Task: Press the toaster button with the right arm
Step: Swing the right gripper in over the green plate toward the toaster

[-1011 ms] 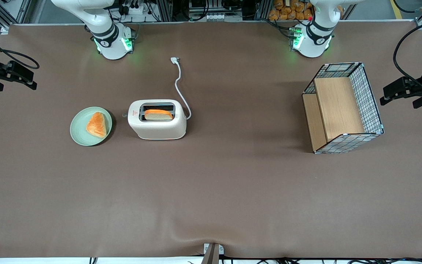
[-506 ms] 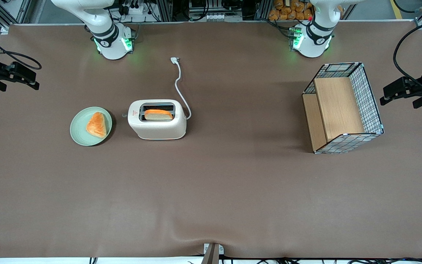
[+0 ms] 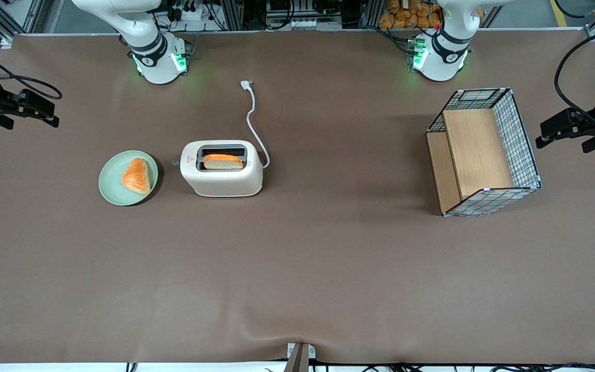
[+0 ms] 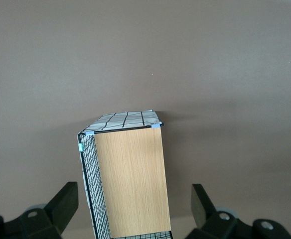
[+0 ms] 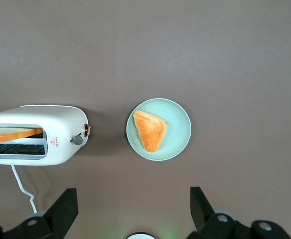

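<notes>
The cream-white toaster (image 3: 222,178) stands on the brown table with a slice of toast (image 3: 223,161) in one slot; the right wrist view looks down on the toaster (image 5: 61,132) too. The toaster button (image 5: 77,140), a small grey tab, sticks out of the narrow end that faces the plate, and barely shows as the same tab (image 3: 175,162) from the front. My right gripper (image 3: 44,109) hangs over the working arm's end of the table, well apart from the toaster. Seen from its wrist, the gripper (image 5: 133,201) is open with nothing between its fingers (image 5: 66,205).
A pale green plate (image 3: 109,181) holding an orange pastry (image 3: 136,175) sits beside the toaster's button end. The toaster's white cord (image 3: 252,116) trails away from the front camera. A wire-and-wood basket (image 3: 483,152) stands toward the parked arm's end.
My right gripper has crept a little inward over the table, toward the toaster. The toaster, plate and basket have not moved.
</notes>
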{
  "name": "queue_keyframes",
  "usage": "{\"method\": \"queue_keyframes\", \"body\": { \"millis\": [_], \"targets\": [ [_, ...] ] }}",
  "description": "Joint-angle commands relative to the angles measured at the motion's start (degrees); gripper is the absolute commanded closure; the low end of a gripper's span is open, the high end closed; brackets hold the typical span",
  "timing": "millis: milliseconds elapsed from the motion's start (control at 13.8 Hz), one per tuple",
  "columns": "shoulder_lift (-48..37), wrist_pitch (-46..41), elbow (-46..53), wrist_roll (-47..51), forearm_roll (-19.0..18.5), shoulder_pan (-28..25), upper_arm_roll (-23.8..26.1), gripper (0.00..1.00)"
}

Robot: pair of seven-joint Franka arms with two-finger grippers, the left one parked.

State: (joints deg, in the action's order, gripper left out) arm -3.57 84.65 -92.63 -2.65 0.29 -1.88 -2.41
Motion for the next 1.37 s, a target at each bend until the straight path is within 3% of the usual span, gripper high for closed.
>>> {"method": "queue_keyframes", "body": {
  "millis": [0,217,433,650,794,939,1300],
  "targets": [
    [-1.35,-0.01,-1.06,0.01,0.58,-0.49,-0.22,0.00],
    [-1.35,0.16,-2.02,0.19,1.37,-0.58,-0.22,0.00],
    [-1.53,1.82,-5.79,0.37,8.56,-0.32,-2.05,0.04],
    [-1.62,4.38,-9.22,0.54,10.07,-0.67,-2.07,0.55],
    [-1.62,6.39,-11.95,0.45,12.35,-0.67,-2.07,0.80],
    [-1.62,7.81,-13.27,0.45,14.11,-0.67,-2.07,0.98],
    [-2.40,14.65,-21.26,0.45,18.24,-0.84,-1.89,1.00]
  ]
}}
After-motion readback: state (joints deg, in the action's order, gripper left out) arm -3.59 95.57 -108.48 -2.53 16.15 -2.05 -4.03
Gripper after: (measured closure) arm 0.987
